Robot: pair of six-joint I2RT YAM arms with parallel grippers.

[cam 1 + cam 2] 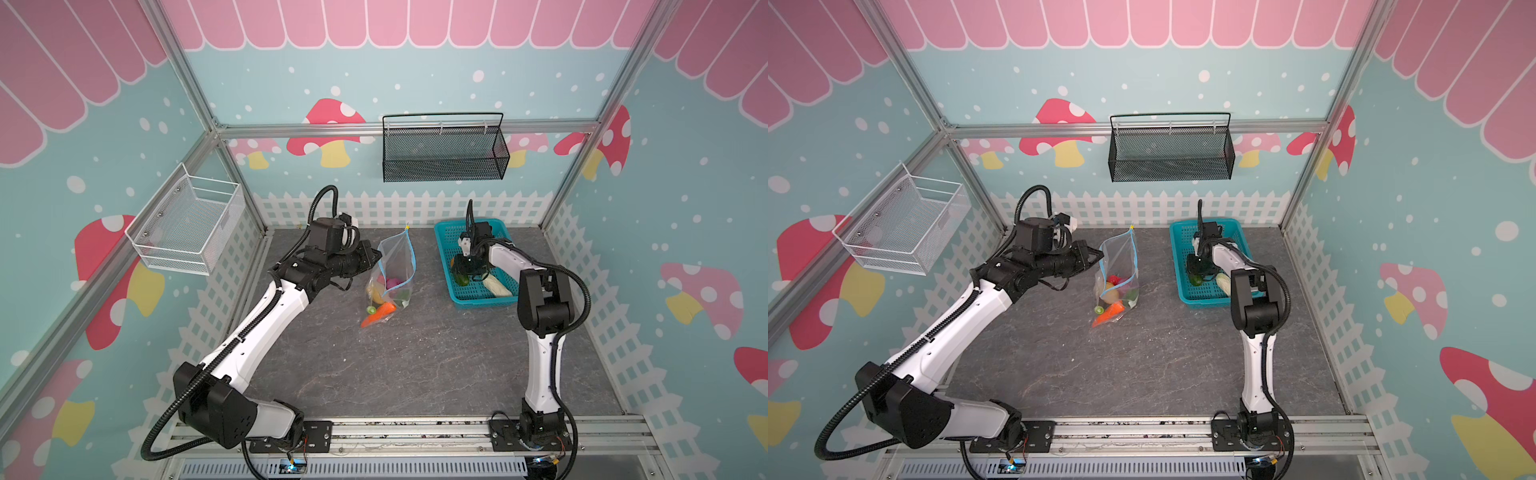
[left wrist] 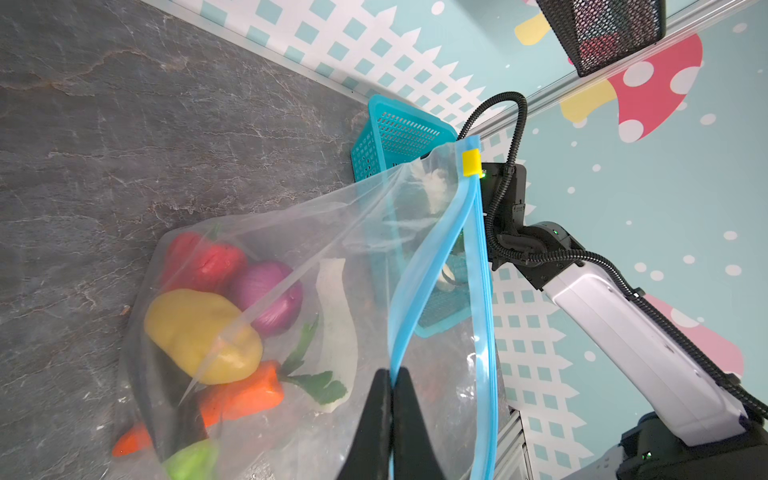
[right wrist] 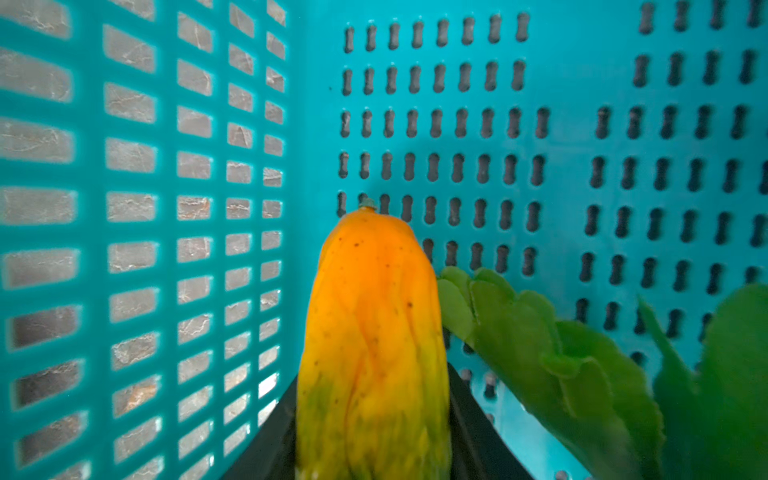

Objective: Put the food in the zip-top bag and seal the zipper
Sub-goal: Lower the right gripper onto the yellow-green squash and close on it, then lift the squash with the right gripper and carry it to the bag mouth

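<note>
The clear zip-top bag (image 1: 395, 262) hangs open over the table's middle, its bottom resting on the top. My left gripper (image 2: 391, 374) is shut on one side of the light blue zipper (image 2: 478, 270); the yellow slider (image 2: 471, 163) sits at the far end. Food lies inside: strawberry (image 2: 203, 259), purple onion (image 2: 270, 295), yellow piece (image 2: 199, 332), carrot (image 2: 241, 395), white leafy radish (image 2: 336, 324). My right gripper (image 3: 374, 374) is down in the turquoise basket (image 1: 444, 232), its fingers closing on an orange-yellow fruit (image 3: 374, 311). Green leaves (image 3: 540, 340) lie beside it.
A pale corn-like piece (image 1: 496, 286) lies in the turquoise basket near its front wall. A black mesh basket (image 1: 444, 153) hangs on the back wall and a white wire basket (image 1: 187, 224) on the left wall. Fence-printed walls enclose the grey tabletop (image 1: 415, 365).
</note>
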